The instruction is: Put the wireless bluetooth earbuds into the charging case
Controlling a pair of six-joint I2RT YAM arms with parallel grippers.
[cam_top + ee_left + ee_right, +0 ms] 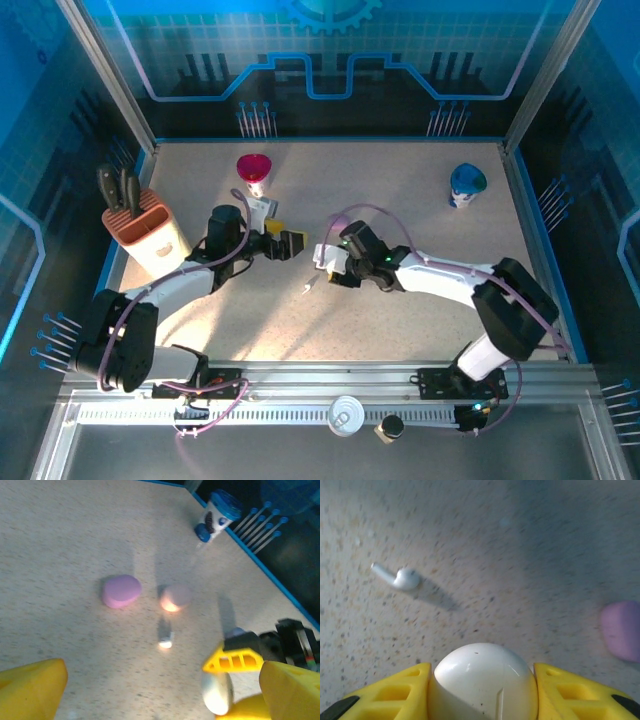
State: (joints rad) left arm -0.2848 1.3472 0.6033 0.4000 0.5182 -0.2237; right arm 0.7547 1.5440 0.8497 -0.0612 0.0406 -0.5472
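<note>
White stemmed plastic earbud [400,577]: lies loose on the speckled beige tabletop [530,545], touching neither gripper. From above it sits between the two arms, just on the near side of the right gripper.
Right gripper [482,672]: yellow fingers [395,697] press on both sides of a glossy white oval case [482,690] and pinch it. The earbud is ahead of it and to the left, apart from the case.
Left gripper [162,680]: yellow fingers [32,687] are spread wide with nothing between them. It is held over the table just beside the right gripper.
Matte purple oval case [121,591]: flat on the table, closed.
Pinkish oval case [176,596]: near the purple one, not touching it. The earbud lies between this case and the held white case.
Blue-capped bottle [217,517]: upright near the table's far right corner.
Terracotta and cream knife block [145,230]: stands at the left side of the table, well apart from the cases.
</note>
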